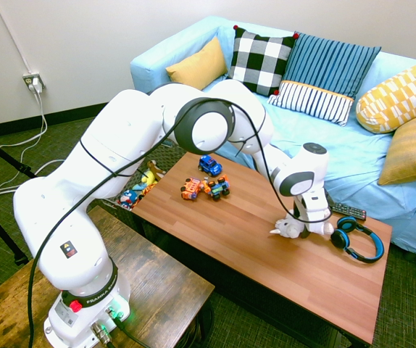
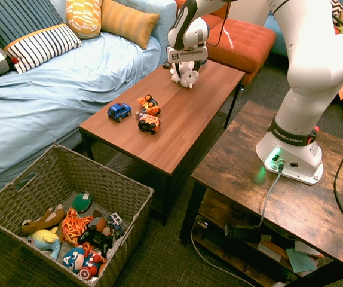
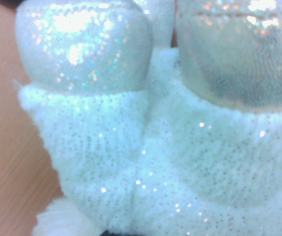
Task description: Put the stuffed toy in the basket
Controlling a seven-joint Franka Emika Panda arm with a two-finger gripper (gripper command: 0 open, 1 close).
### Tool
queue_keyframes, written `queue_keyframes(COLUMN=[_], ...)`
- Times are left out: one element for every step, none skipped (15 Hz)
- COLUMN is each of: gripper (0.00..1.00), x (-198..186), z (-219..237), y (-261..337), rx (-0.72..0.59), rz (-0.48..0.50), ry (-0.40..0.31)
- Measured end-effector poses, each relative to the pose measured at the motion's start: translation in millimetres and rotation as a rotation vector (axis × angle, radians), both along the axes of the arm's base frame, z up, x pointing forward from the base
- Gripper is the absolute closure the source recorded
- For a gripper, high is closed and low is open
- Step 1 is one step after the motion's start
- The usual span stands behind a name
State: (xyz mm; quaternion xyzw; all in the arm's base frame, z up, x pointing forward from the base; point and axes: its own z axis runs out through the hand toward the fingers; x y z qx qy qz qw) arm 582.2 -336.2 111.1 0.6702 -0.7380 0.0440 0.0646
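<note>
The stuffed toy (image 1: 288, 230), small, white and fluffy, lies on the far right end of the wooden coffee table (image 1: 251, 239), next to the headphones. My gripper (image 1: 306, 221) is down on top of it, and its tip is hidden in the plush. From the other side the gripper (image 2: 183, 64) sits right over the toy (image 2: 189, 76). White glittery plush (image 3: 155, 147) fills the wrist view. The basket (image 2: 106, 169), a big woven bin with several toys in it, stands on the floor past the table's other end, its wall (image 1: 139, 156) showing behind the arm.
Toy cars (image 1: 206, 185) lie in a cluster near the table's basket end. Blue headphones (image 1: 356, 239) and a remote (image 1: 342, 210) lie right beside the plush. A sofa (image 2: 70, 84) with cushions runs along the table. A red ottoman (image 2: 237, 39) stands beyond the toy's end.
</note>
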Motion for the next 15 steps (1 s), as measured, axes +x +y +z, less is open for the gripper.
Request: queue_keyframes(gripper=[1.0, 1.0, 1.0, 1.0, 1.0, 1.0, 1.0, 1.0, 1.0, 1.0, 1.0, 1.0, 1.0, 1.0, 1.0], x=[0.5, 1.0, 1.0, -0.2, -2.3, -5.0, -8.1, -10.5, -11.5, -11.0, -8.8, -5.3, -1.4, 2.0, 4.6], z=[-0.2, -0.6, -1.4, -3.0, -5.3, -8.6, -12.3, -15.1, -16.0, -15.3, -12.5, -7.7, -0.3, 8.4, 18.4], y=[1.0, 2.4, 3.5, 3.4, 2.0, -0.3, -3.2, -5.3, -6.4, -6.4, -4.8, -2.1, 1.4, 5.3, 10.0], rx=[0.007, 0.014, 0.023, 0.031, 0.041, 0.05, 0.059, 0.068, 0.075, 0.083, 0.091, 0.098, 0.106, 0.112, 0.119], rz=[0.003, 0.006, 0.006, 0.005, 0.004, 0.008, 0.011, 0.017, 0.03, 0.058, 0.104, 0.153, 0.191, 0.224, 0.253], ry=[0.0, 0.0, 0.001, 0.005, 0.008, 0.011, 0.012, 0.013, 0.012, 0.009, 0.002, -0.007, -0.022, -0.036, -0.051])
